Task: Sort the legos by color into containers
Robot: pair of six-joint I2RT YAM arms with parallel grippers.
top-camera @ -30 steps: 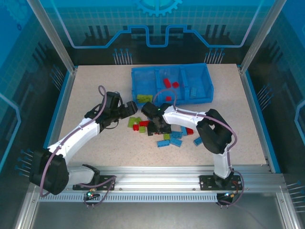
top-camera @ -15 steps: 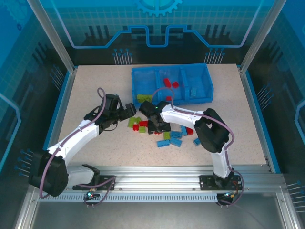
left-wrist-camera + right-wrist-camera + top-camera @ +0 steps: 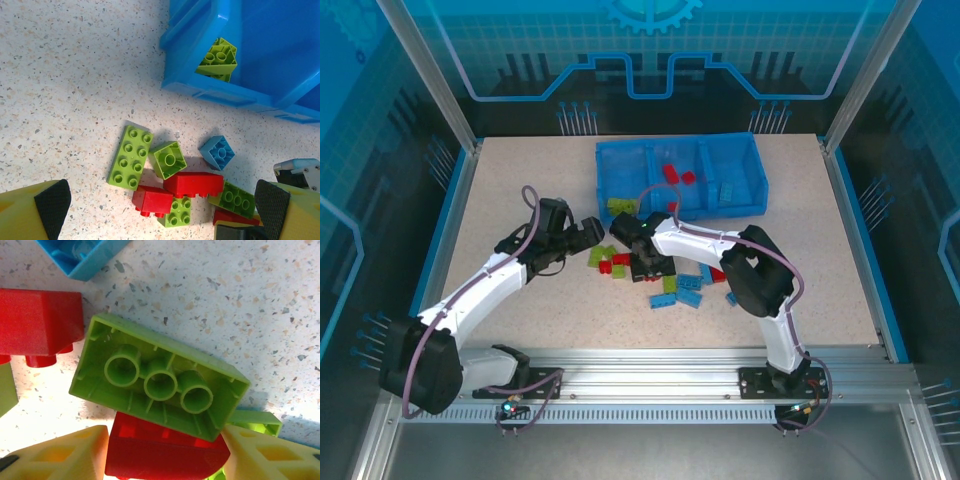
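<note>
A: Looking for the legos (image 3: 670,285). Lying where?

B: Lying mostly loose mid-counter (image 3: 520,180), at 6 o'clock of the containers (image 3: 620,165). Spotting a few inside: green at 9 o'clock, red in the middle, blue at 3 o'clock.

A: Checking the left tool (image 3: 161,210)?

B: Hovering at 9 o'clock of the loose legos, fingers spread wide apart.

A: And the right tool (image 3: 165,450)?

B: Straddling a red lego (image 3: 160,462), pads (image 3: 55,455) sitting right against its sides. Failing to tell whether actually clamping. Noticing an upturned green lego (image 3: 160,382) touching it at 12 o'clock.

Red, green, blue legos (image 3: 690,296) clustered on table (image 3: 520,190) before containers (image 3: 620,172); several inside.
</note>
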